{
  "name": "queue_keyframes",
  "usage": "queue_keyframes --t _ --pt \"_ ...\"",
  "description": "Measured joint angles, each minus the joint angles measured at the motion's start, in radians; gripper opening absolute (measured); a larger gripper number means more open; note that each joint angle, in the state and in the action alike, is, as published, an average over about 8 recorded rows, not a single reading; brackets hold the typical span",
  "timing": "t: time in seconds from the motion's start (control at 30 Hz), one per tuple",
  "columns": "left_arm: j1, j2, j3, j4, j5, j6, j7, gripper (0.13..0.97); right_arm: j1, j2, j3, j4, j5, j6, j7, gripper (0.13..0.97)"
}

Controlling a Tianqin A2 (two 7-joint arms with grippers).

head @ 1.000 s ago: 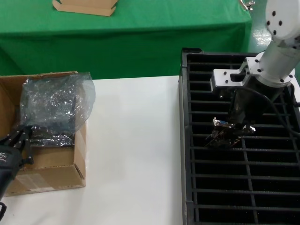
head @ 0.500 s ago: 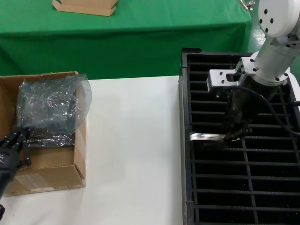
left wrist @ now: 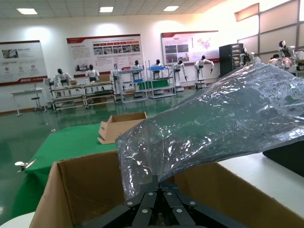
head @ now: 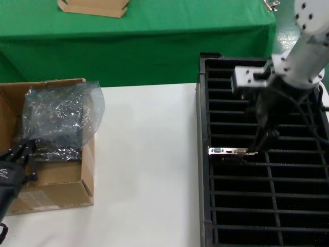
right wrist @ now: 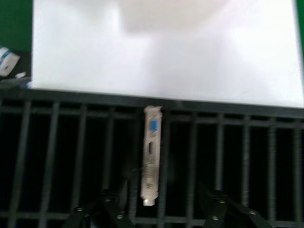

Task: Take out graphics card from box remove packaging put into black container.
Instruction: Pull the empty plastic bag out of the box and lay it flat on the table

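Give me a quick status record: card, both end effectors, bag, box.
graphics card: seated in a slot of the black container, bracket up
right end effector: open, just above the card's inner end
left end effector: at the box, shut on the packaging
packaging: bunched over the box opening

Head view downward over table; wrist views close, perhaps sharing nothing

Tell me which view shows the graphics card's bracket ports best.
The right wrist view: the graphics card faces the camera in a slot of the black container, its blue port clear, between the open right gripper's fingers. The head view shows the bracket smaller; the left wrist view shows none of it.
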Motion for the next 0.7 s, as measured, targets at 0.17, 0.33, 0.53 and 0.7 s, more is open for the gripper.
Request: queue_keyframes --t 0.17,0.33,0.53,0.7 --pt "0.007 -0.001 0.014 -0.027 0.010 -0.009 -0.014 0.139 0.011 0.041 0.059 0.076 0.020 0.046 0.040 0.523" --pt "0.020 -0.005 0.034 -0.068 0.025 -0.025 -0.038 0.139 0.007 0.096 0.143 0.182 0.052 0.122 0.096 0.624" --pt "0.032 -0.015 0.053 -0.113 0.042 -0.046 -0.066 0.139 -0.065 0.177 0.245 0.366 0.073 0.222 0.180 0.758" --pt "0.040 -0.022 0.052 -0.142 0.043 -0.061 -0.092 0.139 -0.191 0.252 0.339 0.585 0.048 0.327 0.273 0.832"
